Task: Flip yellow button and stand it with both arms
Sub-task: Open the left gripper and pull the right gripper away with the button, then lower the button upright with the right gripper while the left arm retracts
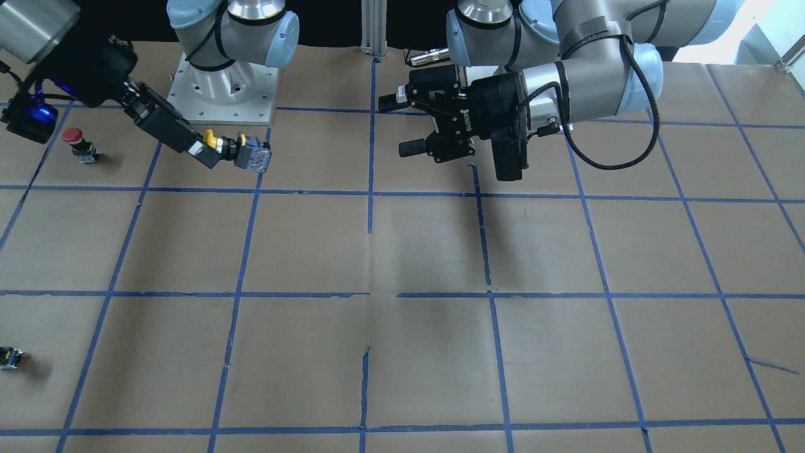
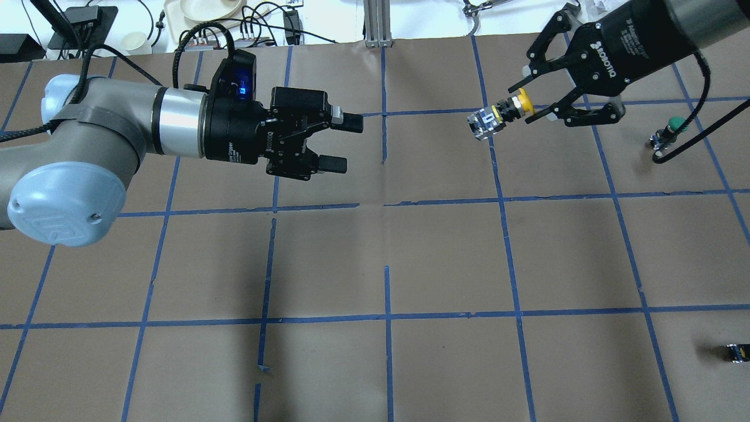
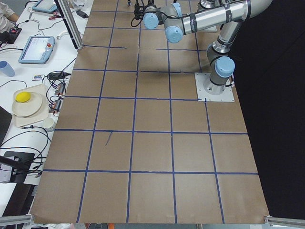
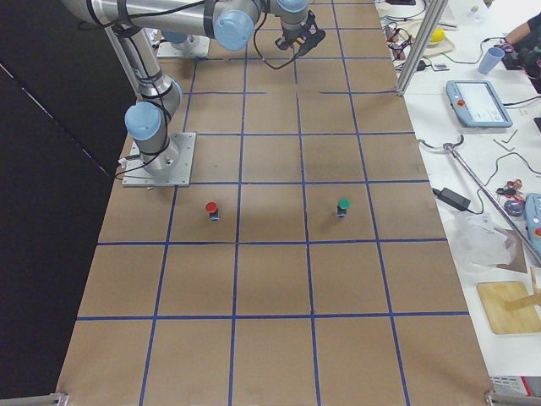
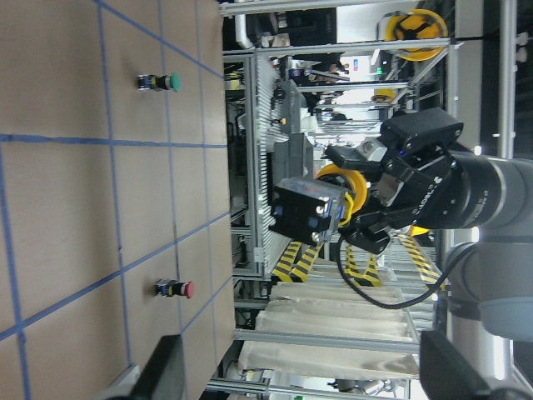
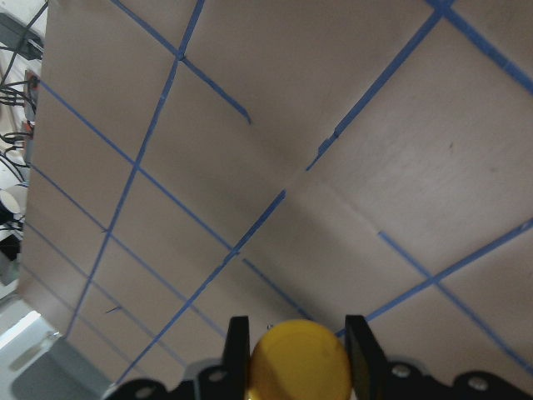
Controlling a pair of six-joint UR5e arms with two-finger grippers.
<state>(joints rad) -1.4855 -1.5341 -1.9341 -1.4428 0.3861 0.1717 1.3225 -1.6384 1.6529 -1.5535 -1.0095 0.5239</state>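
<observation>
Pinching the yellow button (image 2: 503, 114) by its round cap between the jaws of the right gripper (image 2: 529, 106), clear above the paper-covered table (image 2: 445, 258). Pointing the block body out past the fingertips, toward the left gripper (image 2: 343, 143). Holding that gripper's jaws spread wide with nothing between them, well apart from the button and aimed at it across a blue tape line (image 2: 384, 135). From the left wrist camera, catching the block end head-on, straight ahead of the open fingers. Behind the right jaws, on the wrist side: a red-capped button (image 1: 75, 143) and a green-capped button (image 2: 674, 126), both on the table.
</observation>
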